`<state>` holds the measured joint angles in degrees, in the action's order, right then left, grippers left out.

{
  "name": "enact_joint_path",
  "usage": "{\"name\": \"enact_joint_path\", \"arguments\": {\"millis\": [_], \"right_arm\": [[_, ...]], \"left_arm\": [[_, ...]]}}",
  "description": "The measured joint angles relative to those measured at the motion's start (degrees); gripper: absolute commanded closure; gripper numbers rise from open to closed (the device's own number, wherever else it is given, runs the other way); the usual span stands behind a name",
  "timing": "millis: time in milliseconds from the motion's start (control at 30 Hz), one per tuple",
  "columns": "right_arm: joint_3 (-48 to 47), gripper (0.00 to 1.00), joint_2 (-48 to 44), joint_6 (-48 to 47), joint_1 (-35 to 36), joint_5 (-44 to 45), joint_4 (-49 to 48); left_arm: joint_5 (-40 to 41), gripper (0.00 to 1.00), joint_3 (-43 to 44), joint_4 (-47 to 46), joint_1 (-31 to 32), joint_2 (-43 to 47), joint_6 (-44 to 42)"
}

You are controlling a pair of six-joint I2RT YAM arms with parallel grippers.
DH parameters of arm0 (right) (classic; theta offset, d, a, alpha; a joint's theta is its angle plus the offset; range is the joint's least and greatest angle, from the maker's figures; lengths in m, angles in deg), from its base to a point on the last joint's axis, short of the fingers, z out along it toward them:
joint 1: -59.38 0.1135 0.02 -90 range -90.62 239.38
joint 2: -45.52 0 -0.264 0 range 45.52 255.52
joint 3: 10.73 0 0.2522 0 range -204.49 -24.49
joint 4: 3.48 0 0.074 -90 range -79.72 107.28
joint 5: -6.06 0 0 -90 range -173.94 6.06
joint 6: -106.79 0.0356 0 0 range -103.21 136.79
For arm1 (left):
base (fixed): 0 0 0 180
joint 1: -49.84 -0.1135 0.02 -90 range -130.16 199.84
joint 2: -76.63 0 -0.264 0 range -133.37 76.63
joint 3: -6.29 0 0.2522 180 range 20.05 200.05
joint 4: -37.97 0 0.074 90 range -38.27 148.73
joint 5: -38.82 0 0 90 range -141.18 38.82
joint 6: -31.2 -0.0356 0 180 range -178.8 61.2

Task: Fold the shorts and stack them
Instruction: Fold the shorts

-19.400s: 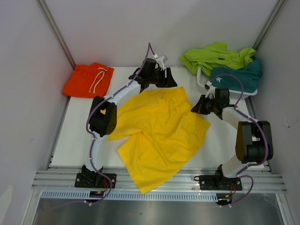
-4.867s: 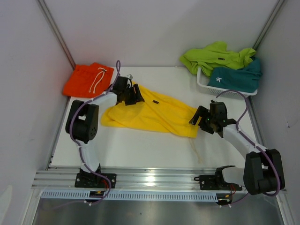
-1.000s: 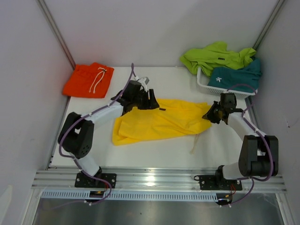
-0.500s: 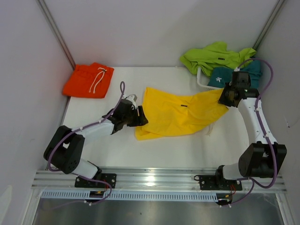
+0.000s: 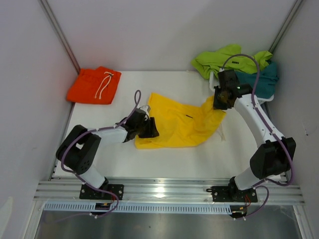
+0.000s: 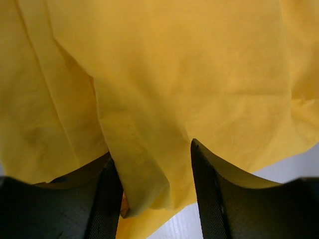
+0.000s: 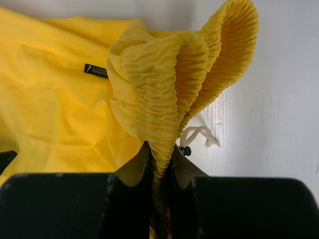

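The yellow shorts (image 5: 174, 124) lie crumpled on the white table's middle. My right gripper (image 5: 219, 102) is shut on their gathered waistband (image 7: 164, 74) and holds that end lifted above the table; the white drawstring (image 7: 199, 134) dangles beside it. My left gripper (image 5: 149, 128) is low at the shorts' left lower edge. Its jaws stand apart around a loose fold of yellow fabric (image 6: 174, 74), with table showing by the right finger (image 6: 209, 199). Folded orange shorts (image 5: 94, 84) lie at the back left. Lime green shorts (image 5: 227, 59) and teal shorts (image 5: 259, 82) sit heaped at the back right.
The white mesh basket (image 5: 264, 98) stands at the back right under the green and teal shorts, close behind my right arm. Grey walls close in the table on the left, back and right. An aluminium rail (image 5: 164, 191) runs along the near edge.
My right gripper has lifted the waistband of the yellow shorts higher. My left gripper has moved down, leftward and towards the near side.
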<state>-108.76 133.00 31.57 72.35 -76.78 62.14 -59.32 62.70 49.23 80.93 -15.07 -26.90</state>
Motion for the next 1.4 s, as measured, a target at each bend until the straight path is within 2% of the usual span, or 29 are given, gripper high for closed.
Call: {"name": "enact_joint_path", "arguments": {"millis": [367,667,1133,1400], "right_arm": [[-12.2,0.97,11.3,3.6,12.2,7.0,4.5],[-18.6,0.98,14.9,8.1,20.2,9.3,6.2],[-20.7,0.99,23.4,14.4,30.1,9.7,1.8],[-18.7,0.99,24.1,18.3,31.8,10.2,-5.0]], "left_arm": [[0.3,0.45,-0.9,-3.8,3.8,-1.2,0.1],[0.5,0.46,-2.2,-6.5,4.2,-1.2,0.1],[0.7,0.48,-3.3,-10.1,4.8,-1.8,0.2],[0.8,0.48,-3.9,-11.5,5.1,-1.9,0.7]]}}
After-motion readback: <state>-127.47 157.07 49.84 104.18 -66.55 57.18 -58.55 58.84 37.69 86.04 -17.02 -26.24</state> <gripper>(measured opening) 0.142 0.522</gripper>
